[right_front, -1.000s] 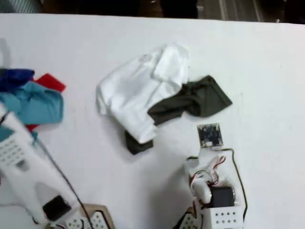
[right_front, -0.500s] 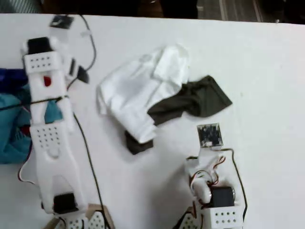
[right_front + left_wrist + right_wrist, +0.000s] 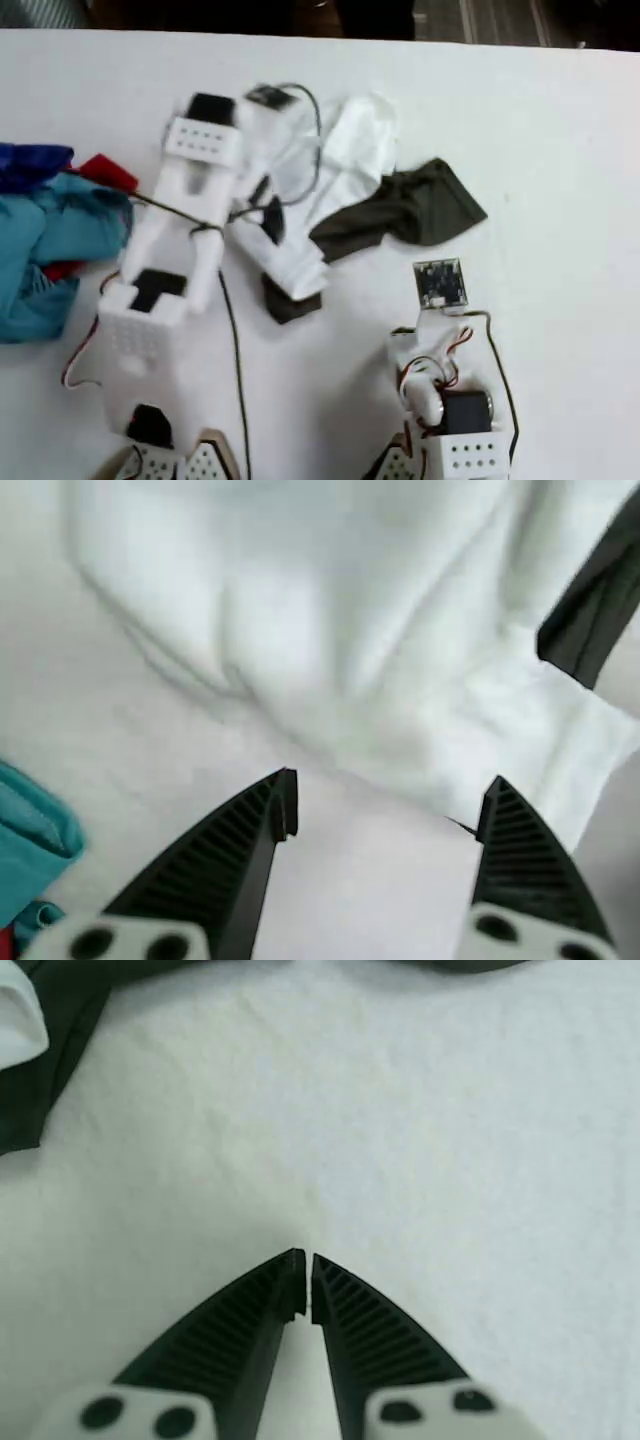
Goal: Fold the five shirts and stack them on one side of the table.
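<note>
Swinging in from the left side, where it was stretched over the coloured pile half a second ago, the left arm (image 3: 190, 200) is now bending over the middle of the surface (image 3: 560, 150). The left claw (image 3: 390, 785) is hanging with its jaws wide apart just above the near-left edge of the white shirt (image 3: 330, 610), gripping nothing. The right arm (image 3: 440, 400) is sitting where it was a second ago, at the near right, and the right claw (image 3: 308, 1265) is resting with its jaws together over bare cloth-like surface, empty.

The white shirt is lying crumpled in the middle, overlapping the dark shirt (image 3: 420, 205), which is spreading out to its right and poking out at its near edge. The teal shirt (image 3: 50, 230), the blue shirt (image 3: 30, 165) and the red shirt (image 3: 105, 172) are bunching together at the left edge, none of them looking folded.

Judging by this, the work is moving on to the white shirt, and the left claw seems to be lining up for a first pinch of its hem; folding and stacking are apparently all still ahead.

The surface is looking white and matte. Beyond its far edge a dark strip of room is showing, too dim to make out.
</note>
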